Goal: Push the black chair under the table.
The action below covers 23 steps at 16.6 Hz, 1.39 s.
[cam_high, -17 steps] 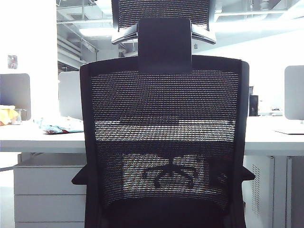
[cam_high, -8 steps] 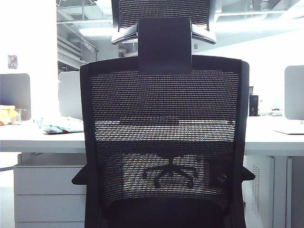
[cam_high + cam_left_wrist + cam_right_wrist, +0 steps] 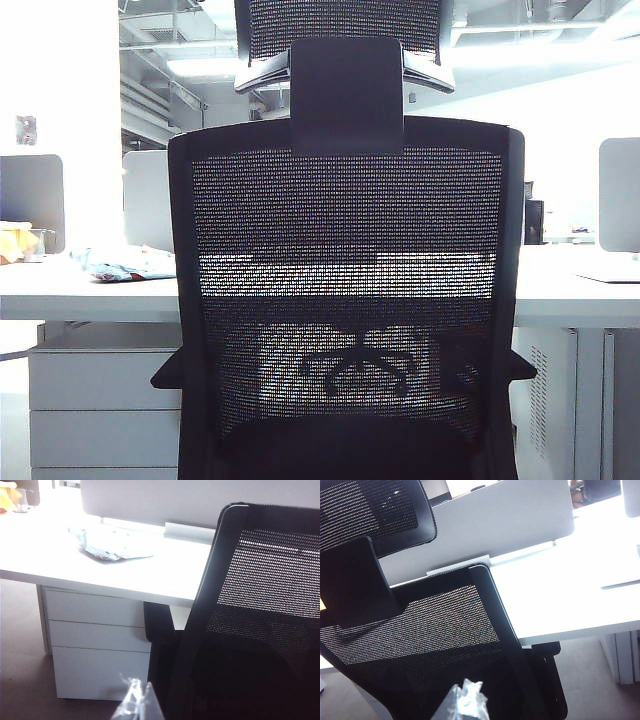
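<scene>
The black chair (image 3: 345, 300) stands squarely before the table (image 3: 570, 290), its mesh back facing the exterior camera and filling the middle of that view. A solid rectangular plate (image 3: 346, 95) sits above the back, with the mesh headrest (image 3: 345, 25) higher still. Through the mesh the desk's front edge shows as a pale band, and another chair's star base is visible lower down. Stubby armrests (image 3: 168, 372) jut out on each side, below the desk's front edge. The white drawer cabinet (image 3: 100, 410) stands under the desk towards its left end, just beside the chair. A crumpled pale blue bag (image 3: 125, 263) lies on the desk top near the left end.

The left gripper (image 3: 137, 705) is held level above table height, well back from the chair and the drawer cabinet; the right gripper (image 3: 465, 700) is well back from the mesh back. Only the wrapped tips of each show, and both grippers are shut on nothing.
</scene>
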Motion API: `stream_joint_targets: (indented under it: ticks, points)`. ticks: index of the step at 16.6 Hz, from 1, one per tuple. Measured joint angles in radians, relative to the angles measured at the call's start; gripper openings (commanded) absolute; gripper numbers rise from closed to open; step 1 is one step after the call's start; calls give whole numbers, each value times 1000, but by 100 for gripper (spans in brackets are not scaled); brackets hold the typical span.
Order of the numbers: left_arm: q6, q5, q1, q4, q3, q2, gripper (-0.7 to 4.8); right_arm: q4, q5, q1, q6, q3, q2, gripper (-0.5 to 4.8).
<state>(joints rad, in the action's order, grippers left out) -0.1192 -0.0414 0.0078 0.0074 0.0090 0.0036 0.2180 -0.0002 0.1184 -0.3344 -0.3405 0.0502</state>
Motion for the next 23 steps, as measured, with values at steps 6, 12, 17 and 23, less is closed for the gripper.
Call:
stream_joint_targets:
  ticks: [6,12,17,23]
  points:
    - [0,0,0,0,0,0,-5,0,0,0,0,0,0,-4]
    - [0,0,0,0,0,0,-5,0,0,0,37,0,0,-4]
    - [0,0,0,0,0,0,-5,-5,0,-115,186,138,0,-4]
    - [0,0,0,0,0,0,-5,-133,-32,-184,190,318,-41,-5]
